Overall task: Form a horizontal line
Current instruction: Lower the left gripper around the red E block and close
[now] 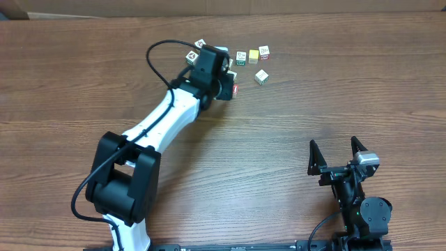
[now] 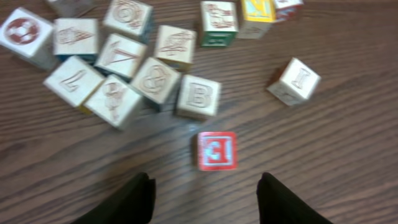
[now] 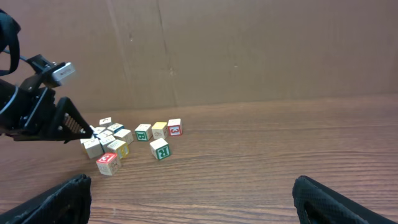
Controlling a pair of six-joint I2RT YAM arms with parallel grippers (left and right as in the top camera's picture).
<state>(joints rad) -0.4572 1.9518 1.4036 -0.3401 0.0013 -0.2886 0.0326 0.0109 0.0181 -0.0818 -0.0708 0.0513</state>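
Observation:
Of the horizontal line I make out only a red-and-white cube [image 2: 217,150], lying alone on the wood [image 1: 235,88] just below a cream cube marked B [image 2: 198,96]. My left gripper [image 2: 205,198] hovers right by it, open, its black fingers [image 2: 134,199] apart on either side with nothing between them. The red cube also shows in the right wrist view [image 3: 107,163], beside the left arm's head [image 3: 68,124]. My right gripper [image 1: 339,155] stands open and empty at the near right, far from the cubes.
An irregular bunch of cream cubes [image 2: 115,59] lies up and left of the red one. Three cubes, green-edged [image 2: 219,23], yellow [image 2: 257,15] and red-edged [image 1: 264,51], sit side by side at the back. A single cube [image 2: 294,81] lies to the right.

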